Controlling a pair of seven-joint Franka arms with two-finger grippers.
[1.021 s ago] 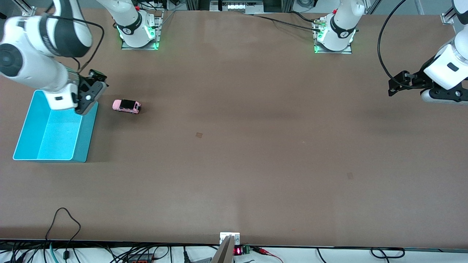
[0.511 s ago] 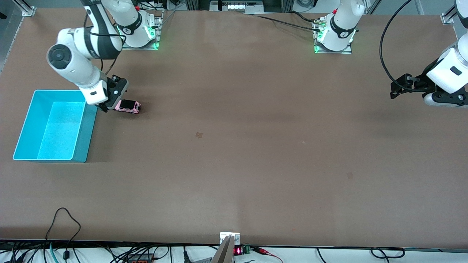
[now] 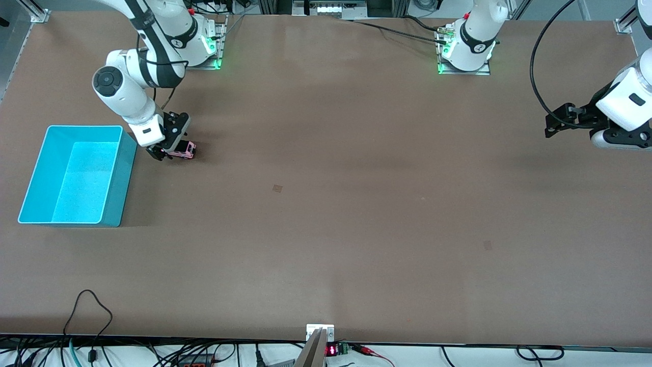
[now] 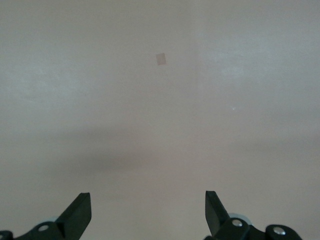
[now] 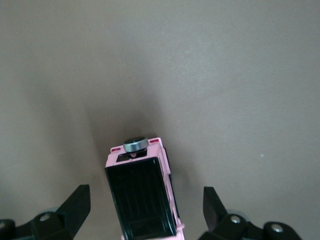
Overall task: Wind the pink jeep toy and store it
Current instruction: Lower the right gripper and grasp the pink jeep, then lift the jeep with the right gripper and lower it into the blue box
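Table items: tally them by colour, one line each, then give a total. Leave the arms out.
Pink: 1, the pink jeep toy, between the right gripper's open fingers.
Cyan: 1, the cyan bin, beside the toy.
Total: 2

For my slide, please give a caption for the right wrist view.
Open right gripper straddles the pink jeep standing on the table.

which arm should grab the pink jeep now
Right. The right claw is open with the pink jeep toy between its fingers; the left claw waits, open, over the left arm's end of the table.
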